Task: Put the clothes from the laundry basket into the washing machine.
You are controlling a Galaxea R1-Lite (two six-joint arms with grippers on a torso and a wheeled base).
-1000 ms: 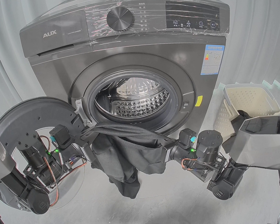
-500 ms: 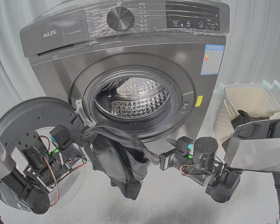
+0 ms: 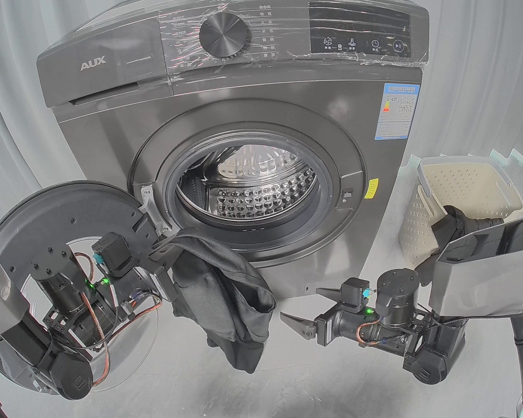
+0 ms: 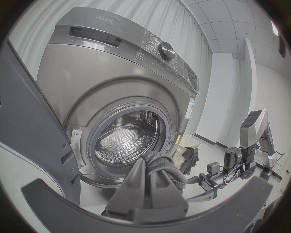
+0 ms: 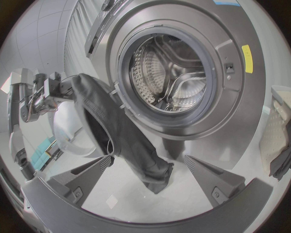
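A dark garment (image 3: pixel 221 302) hangs from my left gripper (image 3: pixel 170 246), which is shut on its upper edge just below and left of the washing machine's open drum (image 3: pixel 253 186). In the left wrist view the fabric (image 4: pixel 160 163) bunches between that gripper's (image 4: pixel 150 179) fingers. My right gripper (image 3: pixel 304 306) is open and holds nothing, low in front of the machine, to the right of the hanging cloth (image 5: pixel 121 130). The cream laundry basket (image 3: pixel 473 186) stands to the right of the machine, with another dark piece of clothing (image 3: pixel 455 221) draped over its near rim.
The round machine door (image 3: pixel 61 220) is swung wide open on the left, behind my left arm. Bare grey floor (image 3: pixel 279 388) lies in front of the machine. White curtains hang behind and beside it.
My right gripper let go of the garment, opened and dropped back and down to the right. The cloth's right side fell, so it now hangs from the left gripper alone.
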